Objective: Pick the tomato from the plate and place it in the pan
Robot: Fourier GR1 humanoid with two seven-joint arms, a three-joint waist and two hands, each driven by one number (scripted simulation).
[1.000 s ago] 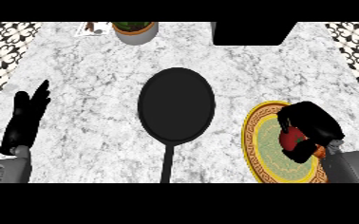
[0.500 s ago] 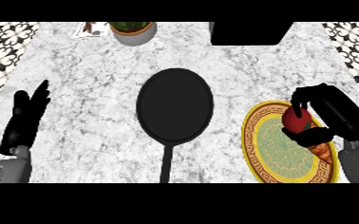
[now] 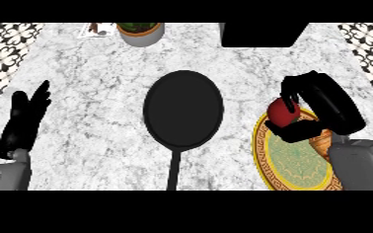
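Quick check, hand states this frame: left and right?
Left hand: open, fingers up, resting at the view's left edge, holding nothing.
Right hand: shut on the tomato, at the plate's far rim.

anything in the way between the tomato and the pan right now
Nothing visible. The right hand holds the tomato at the plate's upper left edge, and only bare counter lies between it and the pan.

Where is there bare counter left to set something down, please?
Bare marble lies between the open left hand and the pan, and between the pan and the potted plant. The right side is crowded: plate, right hand holding the tomato.
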